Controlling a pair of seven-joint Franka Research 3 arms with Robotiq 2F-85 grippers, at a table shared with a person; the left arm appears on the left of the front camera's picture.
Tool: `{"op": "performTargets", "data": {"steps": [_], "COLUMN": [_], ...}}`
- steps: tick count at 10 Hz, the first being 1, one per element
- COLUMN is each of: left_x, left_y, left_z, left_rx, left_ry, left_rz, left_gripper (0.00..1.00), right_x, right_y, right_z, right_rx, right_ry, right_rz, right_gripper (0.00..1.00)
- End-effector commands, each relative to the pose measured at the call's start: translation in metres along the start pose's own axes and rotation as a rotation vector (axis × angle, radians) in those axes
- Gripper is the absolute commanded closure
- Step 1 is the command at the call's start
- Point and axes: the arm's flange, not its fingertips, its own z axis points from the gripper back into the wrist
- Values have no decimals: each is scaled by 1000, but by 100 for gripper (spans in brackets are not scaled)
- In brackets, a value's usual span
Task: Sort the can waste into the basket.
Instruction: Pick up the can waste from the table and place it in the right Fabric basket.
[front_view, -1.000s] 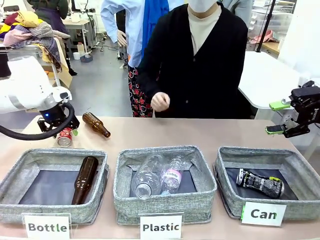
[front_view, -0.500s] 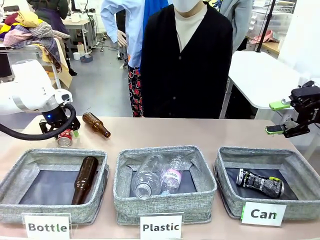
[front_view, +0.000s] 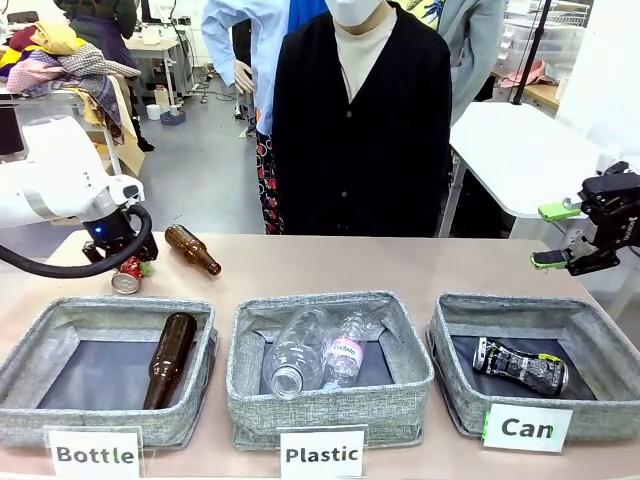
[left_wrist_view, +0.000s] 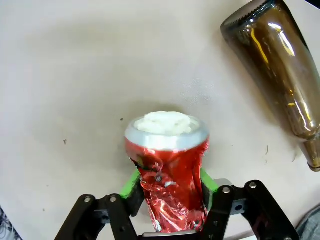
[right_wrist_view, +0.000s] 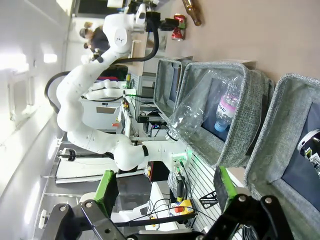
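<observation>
Your left gripper (left_wrist_view: 169, 186) pinches the crushed red can with silver ends (left_wrist_view: 166, 150) between its green pads, low over the beige table (front_view: 400, 265) at its left end, near a brown glass bottle (left_wrist_view: 275, 75). Your right gripper (front_view: 557, 236) hangs spread wide. The slim black printed can (front_view: 520, 366) lies inside the grey woven basket (front_view: 600, 322) carded "Can".
</observation>
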Motion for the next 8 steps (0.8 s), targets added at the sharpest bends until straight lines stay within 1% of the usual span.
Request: {"op": "performTargets", "data": {"steps": [1,5,6,7,8], "left_x": [-5,-9,-12,-19,-31], "left_y": [-4,-1,3,8,14], "left_z": [3,13,27,55,90], "left_rx": [13,11,-2,-43,-85], "left_ry": [-1,-9,-22,-62,-124], "left_rz": [11,-6,-27,-63,-105], "left_gripper": [100,100,100,100,100], "right_x": [-1,-1,-1,-1,-1], "right_y": [1,1,1,1,1], "right_z": [3,3,3,3,3], "right_rx": [-2,-2,-2,-2,-2], "right_ry": [7,7,7,7,7], "right_rz": [23,23,23,23,23], "right_gripper": [0,0,0,0,0]}}
